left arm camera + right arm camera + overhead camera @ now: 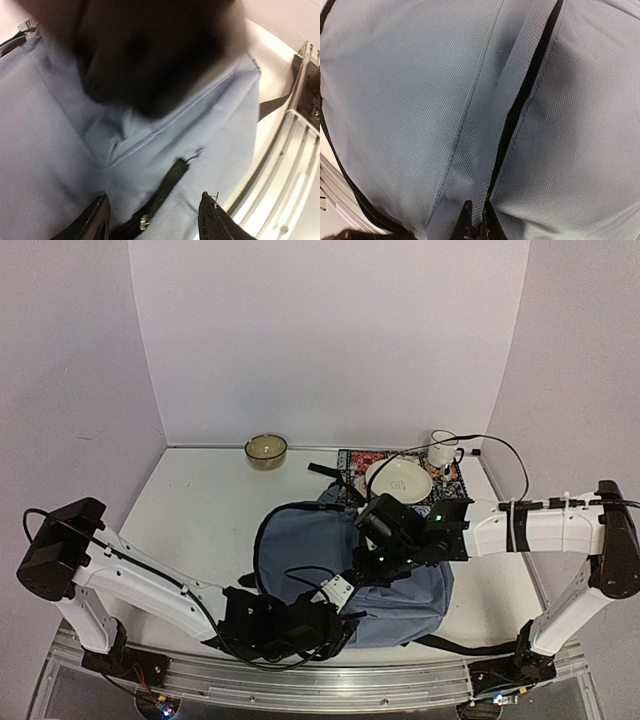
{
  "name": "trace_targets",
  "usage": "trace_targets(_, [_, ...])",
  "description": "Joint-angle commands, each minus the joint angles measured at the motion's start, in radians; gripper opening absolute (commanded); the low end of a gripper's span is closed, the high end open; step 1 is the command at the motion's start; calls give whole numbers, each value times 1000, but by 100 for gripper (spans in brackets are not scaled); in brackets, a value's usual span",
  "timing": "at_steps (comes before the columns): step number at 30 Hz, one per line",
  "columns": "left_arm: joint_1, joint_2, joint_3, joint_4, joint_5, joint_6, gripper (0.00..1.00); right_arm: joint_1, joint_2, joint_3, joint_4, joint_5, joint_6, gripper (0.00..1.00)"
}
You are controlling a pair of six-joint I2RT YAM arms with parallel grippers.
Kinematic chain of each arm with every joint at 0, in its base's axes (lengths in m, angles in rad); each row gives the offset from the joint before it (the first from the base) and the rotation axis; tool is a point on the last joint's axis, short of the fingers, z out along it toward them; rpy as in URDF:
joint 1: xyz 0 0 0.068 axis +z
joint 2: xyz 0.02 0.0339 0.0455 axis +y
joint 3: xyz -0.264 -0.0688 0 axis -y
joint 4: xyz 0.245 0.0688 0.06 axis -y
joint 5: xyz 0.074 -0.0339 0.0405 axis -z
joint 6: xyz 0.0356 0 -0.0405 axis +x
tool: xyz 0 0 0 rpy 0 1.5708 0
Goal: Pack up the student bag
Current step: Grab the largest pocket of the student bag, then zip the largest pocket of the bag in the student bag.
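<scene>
Left wrist view is showing your left claw (154,200) spread apart over the student bag (50,140), your right claw (372,552) in a state I cannot tell, while the plate (398,480) and mug (443,450) are sitting beyond the bag, seemingly unpacked.

We're in a robotics lab booth: bare white panels (330,330) box in a white table (190,510), left arm (140,585) and right arm (530,525) bolted to an aluminium rail (400,682).
</scene>
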Motion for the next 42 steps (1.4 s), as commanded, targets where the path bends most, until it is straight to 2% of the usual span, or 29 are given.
trace_targets(1, [-5, -47, -53, 156, -91, 48, 61, -8, -67, 34, 47, -41, 1, 0])
trace_targets(15, [-64, 63, 36, 169, -242, 159, 62, -8, -82, 38, 94, -97, 10, 0])
trace_targets(18, [-64, 74, 47, 168, -298, 156, 54, -8, -78, 41, 100, -104, 9, 0])
trace_targets(23, [-64, 69, 33, 158, -363, 139, 28, -8, -91, 30, 100, -95, 9, 0])
trace_targets(29, [-65, 3, -24, 151, -351, 90, 2, -13, -110, 11, 100, -79, 8, 0])
trace_targets(37, [-60, -146, -145, 116, -365, -32, 0, -24, -130, -22, 98, -72, -3, 0])
trace_targets(42, [-19, -206, -193, 58, -360, -121, 0, -25, -150, -50, 97, -70, -15, 0])
